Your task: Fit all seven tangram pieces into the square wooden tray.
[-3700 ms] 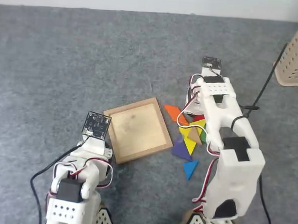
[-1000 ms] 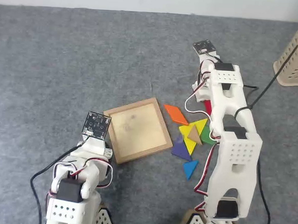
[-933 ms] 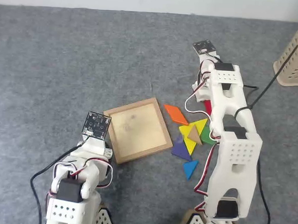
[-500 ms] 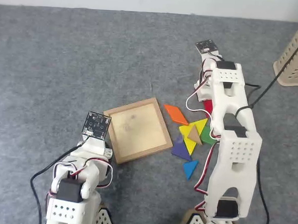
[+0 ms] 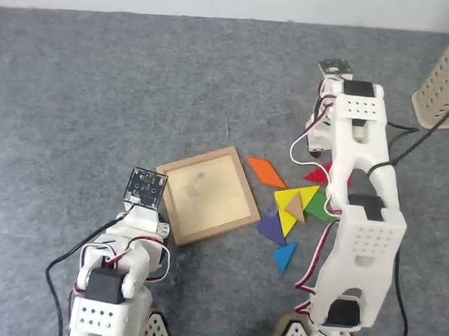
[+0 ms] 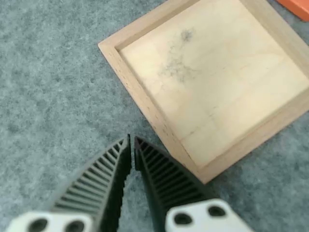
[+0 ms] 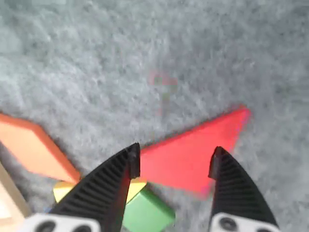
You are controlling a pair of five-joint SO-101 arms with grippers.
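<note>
The square wooden tray [image 5: 171, 207] lies empty at the table's middle. To its right the pieces lie loose: an orange parallelogram [image 5: 266, 171], a red triangle [image 5: 318, 174], yellow [image 5: 287, 197], brown [image 5: 295, 208], green [image 5: 318, 207], purple [image 5: 270, 227] and blue [image 5: 284, 255]. My right gripper [image 7: 174, 159] is open, its fingers on either side of the red triangle [image 7: 193, 154], with the orange piece [image 7: 34, 147] and green piece [image 7: 147, 212] close by. My left gripper [image 6: 131, 141] is shut and empty, just off the tray's rim [image 6: 145, 104].
A beige slotted basket [image 5: 448, 74] stands at the far right edge. The right arm [image 5: 357, 145] stretches over the right side of the piece cluster. Grey carpet spreads open to the left of and beyond the tray.
The right arm has swung to the right, uncovering the red triangle, which now lies a little nearer the cluster. The left arm has not moved.
</note>
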